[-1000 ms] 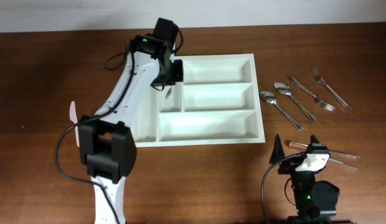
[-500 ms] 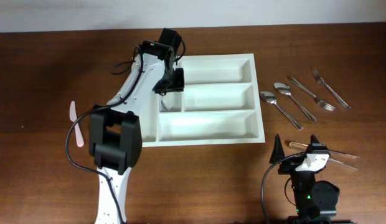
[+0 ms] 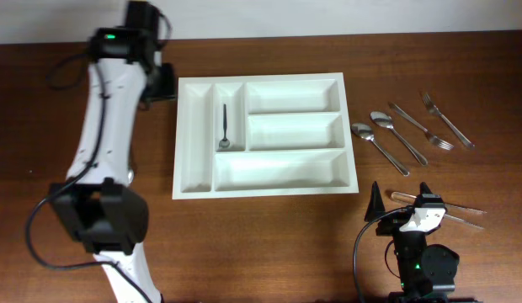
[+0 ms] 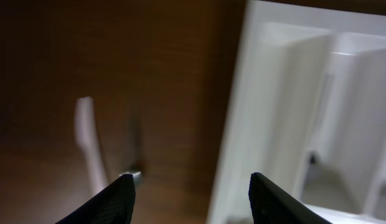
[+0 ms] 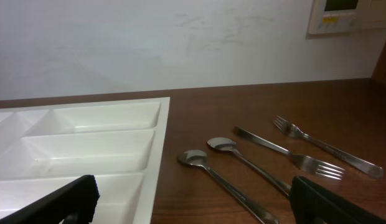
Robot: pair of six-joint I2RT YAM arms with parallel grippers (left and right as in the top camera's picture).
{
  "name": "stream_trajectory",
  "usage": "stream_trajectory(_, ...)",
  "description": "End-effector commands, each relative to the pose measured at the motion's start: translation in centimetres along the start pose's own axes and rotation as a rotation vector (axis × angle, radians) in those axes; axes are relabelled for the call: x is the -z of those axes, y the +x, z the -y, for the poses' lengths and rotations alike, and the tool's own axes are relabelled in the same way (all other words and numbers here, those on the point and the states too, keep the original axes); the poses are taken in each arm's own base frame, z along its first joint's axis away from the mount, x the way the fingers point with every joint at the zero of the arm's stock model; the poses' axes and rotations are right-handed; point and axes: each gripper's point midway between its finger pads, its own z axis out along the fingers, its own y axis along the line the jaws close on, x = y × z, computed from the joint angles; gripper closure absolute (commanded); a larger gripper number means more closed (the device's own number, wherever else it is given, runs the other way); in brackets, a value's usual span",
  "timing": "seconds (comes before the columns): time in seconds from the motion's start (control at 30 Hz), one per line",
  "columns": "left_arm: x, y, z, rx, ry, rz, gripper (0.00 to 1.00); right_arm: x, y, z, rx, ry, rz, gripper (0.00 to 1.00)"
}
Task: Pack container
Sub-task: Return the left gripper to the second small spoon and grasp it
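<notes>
The white compartment tray (image 3: 265,181) lies mid-table, and a small spoon (image 3: 225,126) rests in its narrow upright slot. My left gripper (image 3: 166,84) hangs just off the tray's upper left corner. In the left wrist view that gripper (image 4: 190,190) is open with nothing between its black tips, above bare wood beside the tray's edge (image 4: 240,112). My right gripper (image 3: 400,198) sits open near the front right. In the right wrist view the right gripper (image 5: 193,205) holds nothing and faces the tray (image 5: 159,143).
Right of the tray lie two spoons (image 3: 368,136) (image 3: 387,123) and two forks (image 3: 423,128) (image 3: 448,120). More cutlery (image 3: 450,212) lies beside the right gripper. A white utensil (image 4: 87,143) rests on the wood left of the tray.
The left gripper has opened, leaving the small spoon in the narrow slot. Its arm has swung left, off the tray. The right arm has stayed still.
</notes>
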Motion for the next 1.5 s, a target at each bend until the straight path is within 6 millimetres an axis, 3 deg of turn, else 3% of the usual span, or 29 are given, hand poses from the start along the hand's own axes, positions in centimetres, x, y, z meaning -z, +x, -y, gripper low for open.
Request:
stream_trajectory(0.0, -0.9, 0.6, -3.6, -0.019, -0.083, -0.038, 0.39, 0.0, 0.2, 0.0, -0.007, 0.0, -0.005, 0.01)
stream_trajectory(0.43, -7.2, 5.6, -9.2, 0.022, -0.119, -0.227, 0.43, 0.0, 0.2, 0.0, -0.007, 0.0, -0.005, 0.01)
stream_trajectory(0.63, -10.3, 7.6, -8.0, -0.067, 0.038, -0.268, 0.43, 0.0, 0.2, 0.0, -0.007, 0.0, -0.005, 0.01)
stream_trajectory(1.03, -15.3, 11.6, -7.9, -0.058, 0.038, -0.31, 0.45, 0.0, 0.2, 0.0, -0.007, 0.0, -0.005, 0.01)
stream_trajectory(1.27, -17.0, 12.6, -7.7, -0.057, 0.037, -0.299, 0.45, 0.0, 0.2, 0.0, -0.007, 0.0, -0.005, 0.01)
stream_trajectory(1.47, -17.7, 12.0, -7.6, -0.054, 0.034, -0.266, 0.48, 0.0, 0.2, 0.0, -0.007, 0.0, -0.005, 0.01)
